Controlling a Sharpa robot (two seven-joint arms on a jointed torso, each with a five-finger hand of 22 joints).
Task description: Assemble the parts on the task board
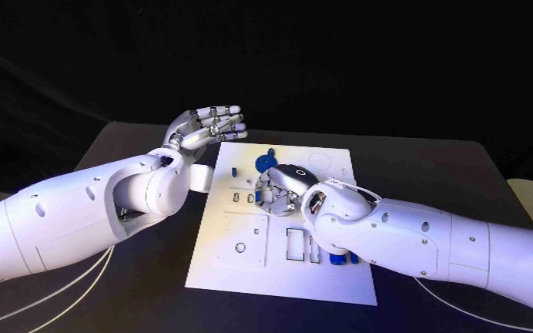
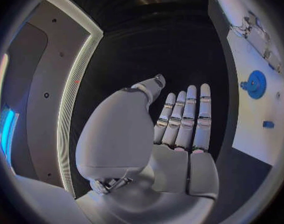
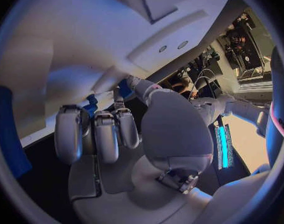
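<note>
Head view shows the black table (image 1: 444, 163) I am working over, with the white task board (image 1: 278, 271) lying flat at its middle as my landmark. My right arm reaches in across the board's near right corner, and my right hand (image 1: 283, 188) is held above the board's centre, fingers curled toward the surface; from the right wrist view the fingers (image 3: 104, 137) are bent close together above the board, but I cannot tell whether they grip a part. My left hand (image 1: 206, 129) is raised just off the board's far left corner, turned on its side, fingers straight and side by side, holding nothing. A round blue gear (image 1: 266, 163) sits on the board just beyond my right hand, and small blue parts (image 1: 336, 257) lie at the board's near right edge, beside my right forearm. I judge the step in hand is seating a part near the board's centre; to do it well I would press straight down, keep the wrist steady, and avoid nudging the gear.
</note>
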